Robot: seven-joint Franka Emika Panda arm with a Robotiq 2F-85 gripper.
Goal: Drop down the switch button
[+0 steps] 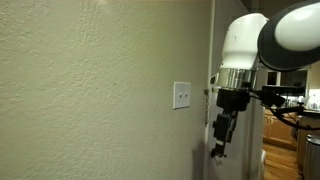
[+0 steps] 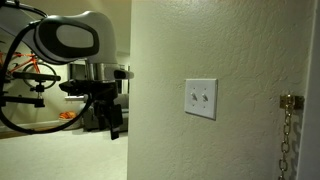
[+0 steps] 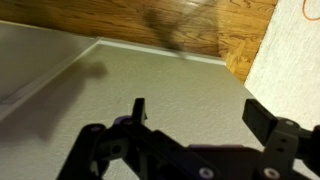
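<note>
A white double switch plate (image 1: 182, 95) is mounted on the cream textured wall; it also shows in an exterior view (image 2: 200, 99) with two small toggles. My gripper (image 1: 219, 141) hangs off the white arm beyond the wall's corner edge, apart from the switch, and shows again in an exterior view (image 2: 113, 121). In the wrist view the two dark fingers (image 3: 195, 112) stand wide apart with nothing between them, against the pale wall. The switch is out of the wrist view.
A brass door chain (image 2: 287, 130) hangs at the wall's right edge. The wall corner (image 1: 212, 60) lies between arm and switch. Wooden flooring (image 3: 200, 25) and a textured wall (image 3: 290, 60) show in the wrist view. Cables and furniture (image 2: 30, 80) lie behind the arm.
</note>
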